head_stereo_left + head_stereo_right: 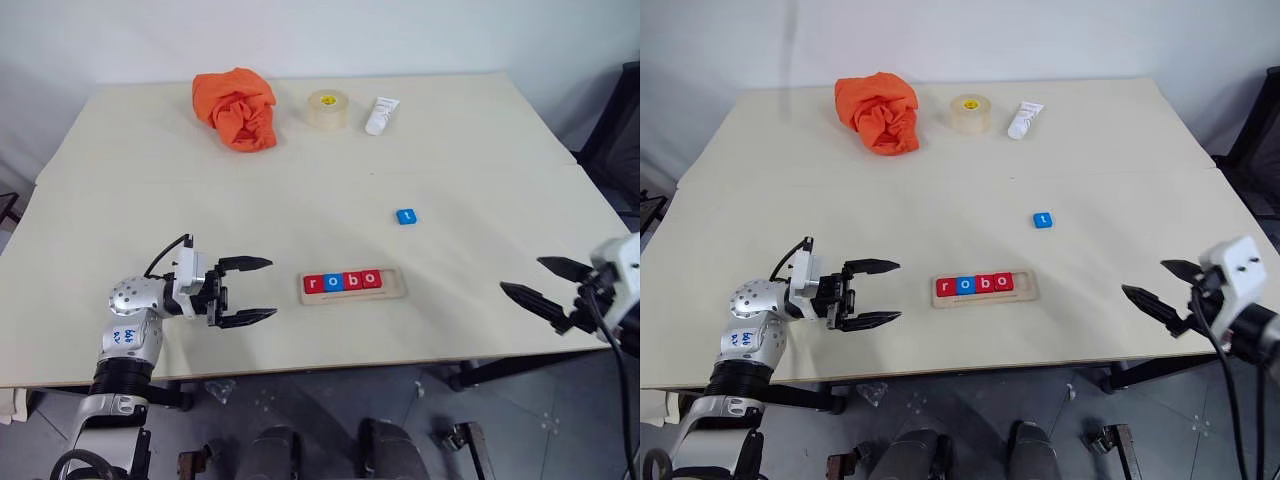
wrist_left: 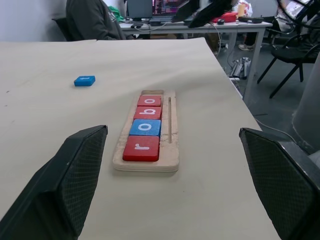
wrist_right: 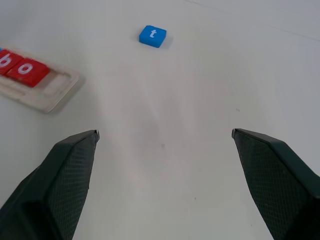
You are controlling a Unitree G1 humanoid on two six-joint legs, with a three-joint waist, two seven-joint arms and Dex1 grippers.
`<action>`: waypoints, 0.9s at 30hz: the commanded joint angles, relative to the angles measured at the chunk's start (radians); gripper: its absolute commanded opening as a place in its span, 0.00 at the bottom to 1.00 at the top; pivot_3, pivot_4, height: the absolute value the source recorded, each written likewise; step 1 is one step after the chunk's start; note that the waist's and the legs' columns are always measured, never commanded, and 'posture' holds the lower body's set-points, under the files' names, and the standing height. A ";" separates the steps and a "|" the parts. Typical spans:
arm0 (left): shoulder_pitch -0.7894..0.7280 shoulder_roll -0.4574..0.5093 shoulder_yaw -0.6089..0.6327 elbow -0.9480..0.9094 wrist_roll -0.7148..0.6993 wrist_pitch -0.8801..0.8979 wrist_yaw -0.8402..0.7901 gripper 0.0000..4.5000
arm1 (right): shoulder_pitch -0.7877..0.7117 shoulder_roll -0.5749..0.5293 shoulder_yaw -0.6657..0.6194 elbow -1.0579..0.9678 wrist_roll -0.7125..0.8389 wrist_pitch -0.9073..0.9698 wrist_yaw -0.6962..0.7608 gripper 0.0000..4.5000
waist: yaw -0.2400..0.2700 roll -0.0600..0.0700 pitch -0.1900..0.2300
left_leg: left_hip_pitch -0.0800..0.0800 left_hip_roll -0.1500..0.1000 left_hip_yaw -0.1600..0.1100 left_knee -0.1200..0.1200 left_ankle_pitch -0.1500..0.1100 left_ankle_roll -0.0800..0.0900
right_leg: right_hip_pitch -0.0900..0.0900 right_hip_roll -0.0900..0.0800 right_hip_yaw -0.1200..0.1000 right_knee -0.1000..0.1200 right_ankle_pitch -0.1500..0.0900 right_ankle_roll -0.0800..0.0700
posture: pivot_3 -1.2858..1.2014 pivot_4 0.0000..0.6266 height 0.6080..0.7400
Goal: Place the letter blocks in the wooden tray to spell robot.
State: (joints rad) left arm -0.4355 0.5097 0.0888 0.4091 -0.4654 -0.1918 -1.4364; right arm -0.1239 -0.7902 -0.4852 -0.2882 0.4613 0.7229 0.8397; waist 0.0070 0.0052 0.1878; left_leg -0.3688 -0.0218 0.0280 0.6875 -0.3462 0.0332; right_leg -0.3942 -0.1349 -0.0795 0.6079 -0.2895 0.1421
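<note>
Beyond the far right end of the wooden tray [image 1: 353,296], out on the bare table [image 1: 480,150], lies the last loose piece, a blue block [image 1: 405,216] with a white t on it, flat and face up, well apart from everything else. In the tray itself four blocks [image 1: 343,281] sit edge to edge, red, blue, red, red, reading r, o, b, o, and one slot at the tray's right end is empty.

The left gripper [image 1: 248,291] hovers just left of the tray, pointing at its end, fingers spread wide and holding nothing. The right gripper [image 1: 540,283] hangs well to the right of the tray near the table edge, fingers [image 3: 67,170] likewise wide apart and empty, aimed roughly toward the t block.

That block looks like a small, stiff, light tile with a painted, fairly smooth face. It shouldn't crush, but being thin and low it could skate away or flip if nudged. Pinching it across two opposite side edges, fingers coming down either side, looks the safest hold, and it would leave the letter upright for dropping into the free slot beside the second o
</note>
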 commanded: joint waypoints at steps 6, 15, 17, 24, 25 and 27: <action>0.074 0.014 0.018 -0.104 -0.019 -0.004 0.008 1.00 | -0.402 0.092 0.309 0.339 -0.140 -0.060 -0.138 0.99 | -0.012 0.000 0.000 | -0.001 0.000 -0.001 -0.001 0.000 0.000 | -0.002 0.000 -0.001 0.001 0.000 0.000 | 0.52 0.24 1.00; 0.125 0.032 0.046 -0.161 -0.020 0.003 0.048 1.00 | -0.725 0.305 0.424 0.764 -0.270 -0.211 -0.290 0.99 | -0.019 0.000 0.000 | -0.003 -0.001 -0.002 -0.001 0.000 0.000 | -0.003 0.000 -0.002 0.002 0.000 0.000 | 0.52 0.24 1.00; 0.140 0.030 0.048 -0.180 -0.021 0.006 0.059 1.00 | -0.768 0.343 0.421 0.853 -0.288 -0.244 -0.333 0.99 | -0.020 0.000 0.000 | -0.003 -0.001 -0.003 -0.002 0.000 0.000 | -0.003 0.000 -0.003 0.003 0.000 0.000 | 0.52 0.24 1.00; 0.168 0.027 0.048 -0.212 -0.025 0.011 0.086 1.00 | -0.828 0.428 0.414 1.039 -0.317 -0.332 -0.423 0.99 | -0.035 0.000 0.000 | -0.003 -0.001 -0.005 -0.003 0.000 0.000 | -0.003 -0.001 -0.005 0.003 0.000 0.000 | 0.52 0.24 1.00; 0.169 0.028 0.048 -0.214 -0.026 0.012 0.088 1.00 | -0.834 0.436 0.409 1.062 -0.320 -0.344 -0.442 0.99 | -0.038 0.000 0.000 | -0.003 -0.001 -0.005 -0.003 0.000 0.000 | -0.003 -0.001 -0.005 0.003 0.000 0.000 | 0.52 0.24 1.00; 0.170 0.028 0.046 -0.217 -0.026 0.013 0.093 1.00 | -0.838 0.448 0.405 1.083 -0.321 -0.356 -0.460 0.99 | -0.041 0.000 0.000 | -0.003 -0.001 -0.005 -0.003 0.000 0.000 | -0.003 0.000 -0.005 0.003 0.000 0.000 | 0.52 0.24 1.00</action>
State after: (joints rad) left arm -0.2713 0.5304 0.1210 0.2255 -0.4698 -0.1764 -1.3489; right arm -0.9435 -0.3443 -0.0543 0.7901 0.1433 0.3900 0.4027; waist -0.0340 0.0056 0.1876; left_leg -0.3718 -0.0224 0.0231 0.6844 -0.3462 0.0327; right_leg -0.3976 -0.1353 -0.0842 0.6110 -0.2893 0.1419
